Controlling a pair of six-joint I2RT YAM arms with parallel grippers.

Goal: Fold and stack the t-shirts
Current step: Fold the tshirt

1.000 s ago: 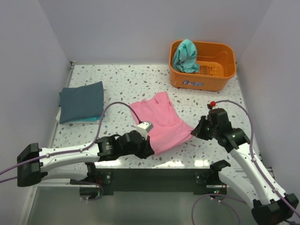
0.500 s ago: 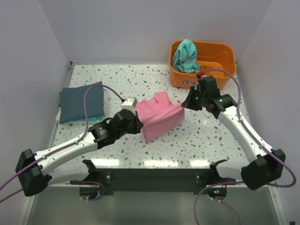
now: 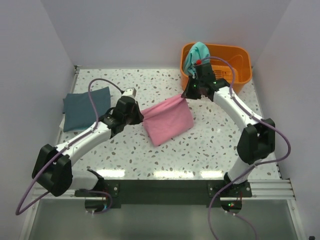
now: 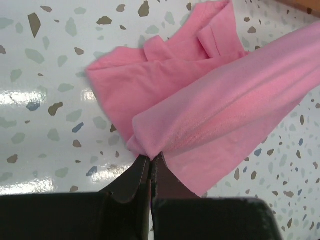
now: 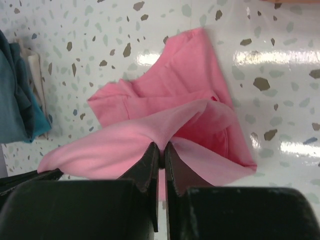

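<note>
The pink t-shirt [image 3: 169, 120] lies doubled over at the table's middle. My left gripper [image 3: 139, 113] is shut on its left corner, seen in the left wrist view [image 4: 150, 156]. My right gripper [image 3: 185, 95] is shut on its far right corner, seen in the right wrist view [image 5: 161, 146]. The held edge is stretched between them, lifted above the lower layer [image 5: 165, 85]. The dark slate t-shirt [image 3: 87, 108] lies folded at the left, with a teal edge [image 3: 98, 127] under it. A teal t-shirt [image 3: 197, 57] hangs over the orange basket's rim.
The orange basket [image 3: 235, 65] stands at the far right corner, just behind my right gripper. White walls close in the table on the left, back and right. The folded dark shirt also shows in the right wrist view [image 5: 15, 95].
Both grippers have carried the pink shirt's near edge away from the front of the table toward the back, folding it over itself. The right gripper has ended up close to the basket.
</note>
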